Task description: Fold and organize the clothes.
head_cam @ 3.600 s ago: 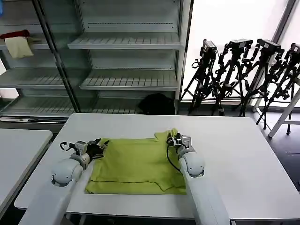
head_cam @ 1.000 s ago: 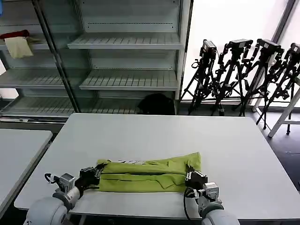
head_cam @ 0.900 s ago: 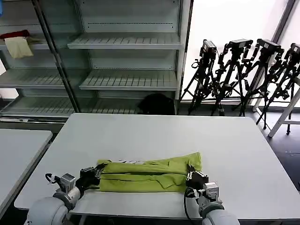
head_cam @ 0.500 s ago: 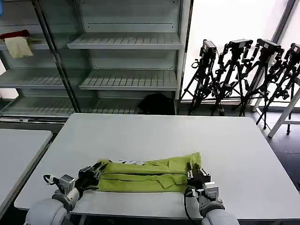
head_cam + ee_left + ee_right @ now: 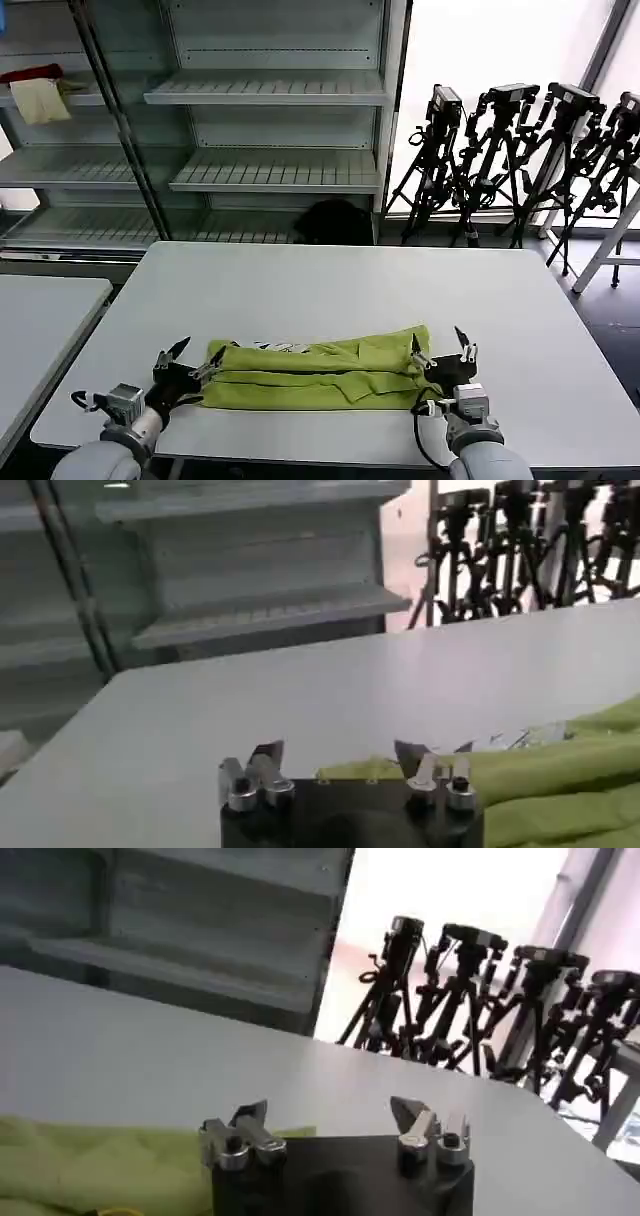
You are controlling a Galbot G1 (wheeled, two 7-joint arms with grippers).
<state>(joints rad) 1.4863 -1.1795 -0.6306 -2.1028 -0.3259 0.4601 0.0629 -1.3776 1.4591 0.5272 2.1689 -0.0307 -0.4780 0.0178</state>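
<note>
Two spread grippers, one at each end of the T-shirt [image 5: 318,364].
Its long axis runs jaw to jaw; left gripper [image 5: 190,361] and right gripper [image 5: 440,344] empty, equally near.

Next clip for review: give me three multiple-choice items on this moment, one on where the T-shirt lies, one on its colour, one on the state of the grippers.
1. Where does the T-shirt lie?
A. On a shelf
B. Near the front edge of the table
C. On the floor

2. What colour is it?
A. Red
B. Cream
C. Lime green

3. How are the left gripper and right gripper?
A. Both open, one at each end of the shirt
B. Both shut on the shirt
C. Left shut, right open

Answers: 1 B, the folded strip lies along the table's near side. 2 C, the fabric is lime green. 3 A, the fingers stand spread on both, gripping no cloth.
</note>
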